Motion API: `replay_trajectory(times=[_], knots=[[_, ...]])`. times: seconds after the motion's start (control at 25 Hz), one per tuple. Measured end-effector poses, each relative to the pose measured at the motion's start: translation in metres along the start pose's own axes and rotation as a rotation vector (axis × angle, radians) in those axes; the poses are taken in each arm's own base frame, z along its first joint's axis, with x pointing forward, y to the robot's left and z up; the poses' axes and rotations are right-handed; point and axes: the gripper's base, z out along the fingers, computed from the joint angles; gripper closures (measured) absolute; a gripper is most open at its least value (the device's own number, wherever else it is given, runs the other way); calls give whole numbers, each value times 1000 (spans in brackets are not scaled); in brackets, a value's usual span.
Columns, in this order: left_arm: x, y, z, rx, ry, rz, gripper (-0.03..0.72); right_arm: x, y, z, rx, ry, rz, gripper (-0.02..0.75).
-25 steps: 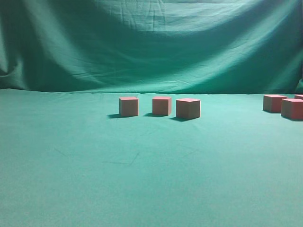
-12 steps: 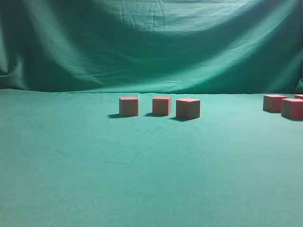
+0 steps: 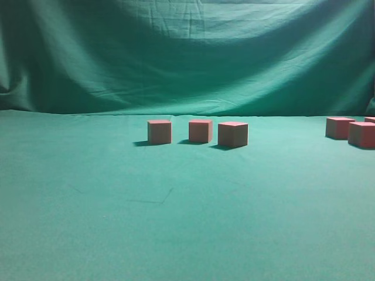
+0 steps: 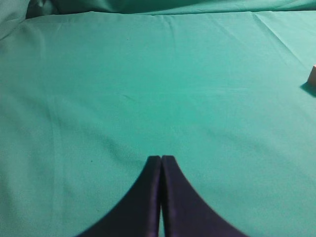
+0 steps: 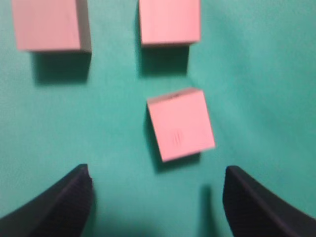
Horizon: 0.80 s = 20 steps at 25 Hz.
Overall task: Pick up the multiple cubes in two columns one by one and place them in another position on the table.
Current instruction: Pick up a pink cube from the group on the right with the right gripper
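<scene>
Three salmon-pink cubes stand in a row on the green table (image 3: 176,211): left (image 3: 159,132), middle (image 3: 200,130), right (image 3: 232,134). More cubes sit at the right edge (image 3: 340,127), (image 3: 361,134). No gripper shows in the exterior view. In the right wrist view my right gripper (image 5: 157,185) is open and empty above the cloth, with a tilted cube (image 5: 180,123) just ahead of the fingers and two cubes beyond it (image 5: 48,23), (image 5: 169,20). In the left wrist view my left gripper (image 4: 161,159) is shut and empty over bare cloth; a cube's edge (image 4: 312,75) shows far right.
A draped green cloth backdrop (image 3: 187,52) hangs behind the table. The cloth on the table is slightly wrinkled, with faint creases in the near middle (image 3: 158,199).
</scene>
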Motion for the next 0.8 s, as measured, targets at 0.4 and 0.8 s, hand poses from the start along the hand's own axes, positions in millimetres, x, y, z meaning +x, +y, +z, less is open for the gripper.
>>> replay_trajectory(times=[0.4,0.8], knots=[[0,0,0,0,0,0,688,-10,-7,27,-2,-19,8,234],[0,0,0,0,0,0,688,-12,-7,35,-6,-5,13,472]])
